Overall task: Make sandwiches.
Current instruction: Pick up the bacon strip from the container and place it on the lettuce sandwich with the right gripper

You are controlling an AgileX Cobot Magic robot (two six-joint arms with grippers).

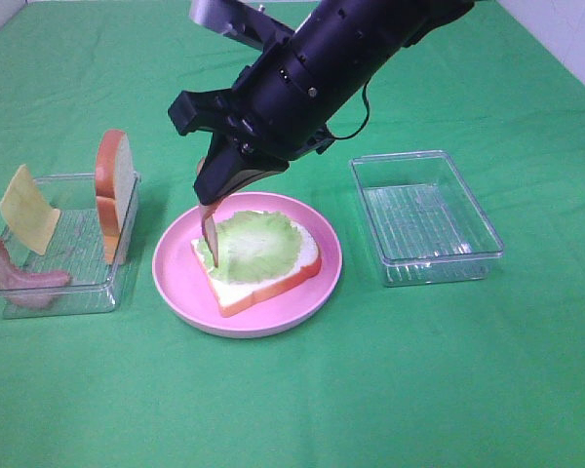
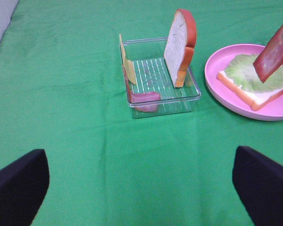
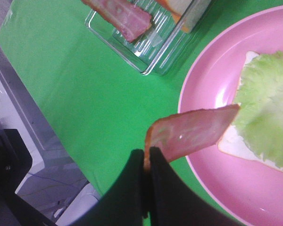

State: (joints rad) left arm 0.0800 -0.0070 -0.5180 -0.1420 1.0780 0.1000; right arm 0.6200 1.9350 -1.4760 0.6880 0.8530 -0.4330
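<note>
On green cloth (image 1: 302, 409), pink plate (image 1: 175, 275), half-built sandwich (image 1: 263, 255)

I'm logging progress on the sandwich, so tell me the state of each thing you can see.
Right gripper, shut on a bacon strip hanging over the plate.
Left gripper, open, holding nothing.
Bread slice, flat on plate, lettuce on top.
Left tray, holds upright bread, cheese, bacon.
Right tray, empty.
</note>
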